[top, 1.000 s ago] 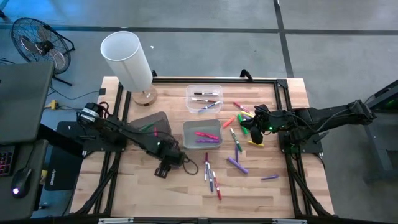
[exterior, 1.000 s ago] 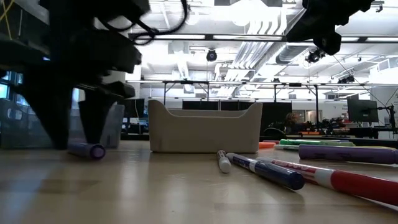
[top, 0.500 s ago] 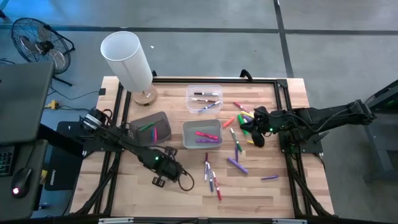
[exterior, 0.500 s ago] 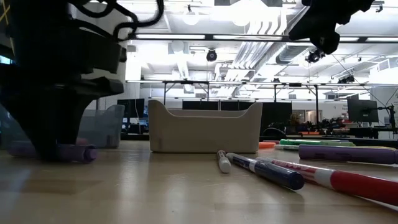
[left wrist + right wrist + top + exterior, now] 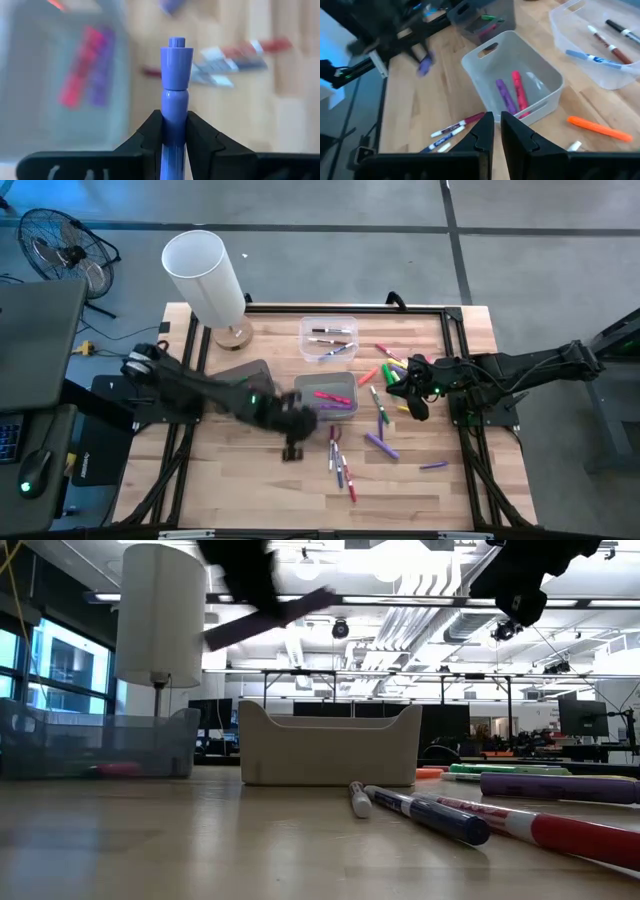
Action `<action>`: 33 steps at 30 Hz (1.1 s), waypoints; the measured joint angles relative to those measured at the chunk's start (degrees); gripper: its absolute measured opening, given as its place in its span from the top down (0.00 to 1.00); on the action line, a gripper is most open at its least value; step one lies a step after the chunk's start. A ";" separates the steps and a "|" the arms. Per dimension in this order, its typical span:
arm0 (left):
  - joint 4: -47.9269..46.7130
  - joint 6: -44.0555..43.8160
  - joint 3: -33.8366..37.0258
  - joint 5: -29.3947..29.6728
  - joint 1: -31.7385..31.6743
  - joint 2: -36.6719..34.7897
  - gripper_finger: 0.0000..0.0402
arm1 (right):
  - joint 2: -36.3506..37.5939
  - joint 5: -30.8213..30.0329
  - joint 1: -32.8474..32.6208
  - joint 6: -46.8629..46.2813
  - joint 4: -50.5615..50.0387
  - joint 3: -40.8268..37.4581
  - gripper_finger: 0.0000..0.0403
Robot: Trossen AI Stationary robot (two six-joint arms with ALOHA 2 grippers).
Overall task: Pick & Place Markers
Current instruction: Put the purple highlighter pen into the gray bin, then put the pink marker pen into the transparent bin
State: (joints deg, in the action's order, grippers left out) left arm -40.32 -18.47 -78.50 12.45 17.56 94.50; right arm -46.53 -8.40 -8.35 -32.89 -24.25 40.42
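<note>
My left gripper (image 5: 293, 444) is shut on a purple marker (image 5: 176, 75) and hangs above the table, just at the near left of the light grey bin (image 5: 325, 395). That bin holds a pink and a purple marker (image 5: 506, 97). Several more markers (image 5: 341, 465) lie flat on the wood near and right of the bin. My right gripper (image 5: 414, 400) hovers shut over the loose markers (image 5: 385, 370) at the table's right, with nothing between its fingers (image 5: 482, 131). My left gripper pinches the purple marker's barrel (image 5: 174, 117) between its two fingers, below the cap end. The fingers come from above and lie across the marker. The cap end (image 5: 176, 55) sticks out past them. The marker (image 5: 270, 615) is lifted clear of the table and tilted.
A clear tub (image 5: 328, 338) with white-bodied markers stands behind the grey bin, and a dark bin (image 5: 245, 380) with a green and a pink marker to its left. A tall white cylinder (image 5: 205, 275) on a wooden foot stands at the far left corner. Bare wood lies near left.
My left gripper has come down around the purple marker lying near the table's near left, shut on it, lifted it clear and carried it toward the right, up to the grey bin. My right gripper has kept still.
</note>
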 joint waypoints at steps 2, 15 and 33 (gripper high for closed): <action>0.98 4.49 -2.77 0.34 -3.58 -0.19 0.87 | 0.00 0.62 -0.01 0.01 -0.01 0.00 0.94; 1.67 15.29 -5.13 -14.90 -18.23 10.49 0.75 | -0.01 1.77 -0.01 -4.60 -0.46 0.00 0.94; -12.37 22.88 -7.54 -12.99 -23.74 -7.10 0.72 | -8.94 -20.64 -7.02 -19.70 7.00 -0.03 0.99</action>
State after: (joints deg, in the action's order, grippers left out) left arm -52.68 4.40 -86.04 -0.54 -6.17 87.40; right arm -55.47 -29.05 -15.37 -52.59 -17.25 40.40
